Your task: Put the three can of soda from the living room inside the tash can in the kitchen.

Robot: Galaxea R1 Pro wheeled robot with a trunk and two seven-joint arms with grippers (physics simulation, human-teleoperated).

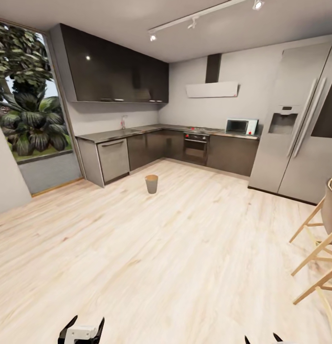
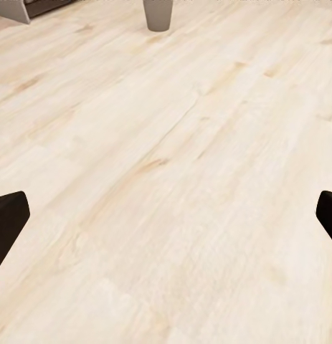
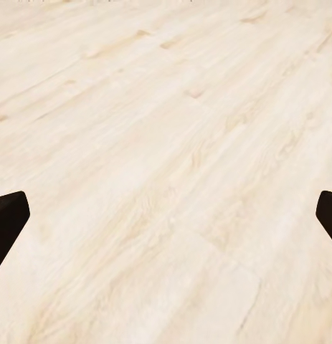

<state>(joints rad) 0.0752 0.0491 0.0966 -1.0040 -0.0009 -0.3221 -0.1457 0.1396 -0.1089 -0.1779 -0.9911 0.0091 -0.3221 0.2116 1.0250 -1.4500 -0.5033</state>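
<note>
Here, both end effectors gape wide over bare floor (image 2: 173, 179), holding nothing.

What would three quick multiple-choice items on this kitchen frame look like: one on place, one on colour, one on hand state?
1. Where does the trash can stand?
A. on the worktop
B. on the bare floor in front of the cabinets
C. beside the fridge

2. What colour are the upper cabinets?
A. white
B. red
C. dark grey

3. How are both hands?
A. open and empty
B. shut on a can
C. one open, one shut

Key:
1 B: the trash can sits alone on the wood floor.
2 C: the upper cabinets are dark and glossy.
3 A: the left hand and right hand show fingers wide apart over the floor.
</note>
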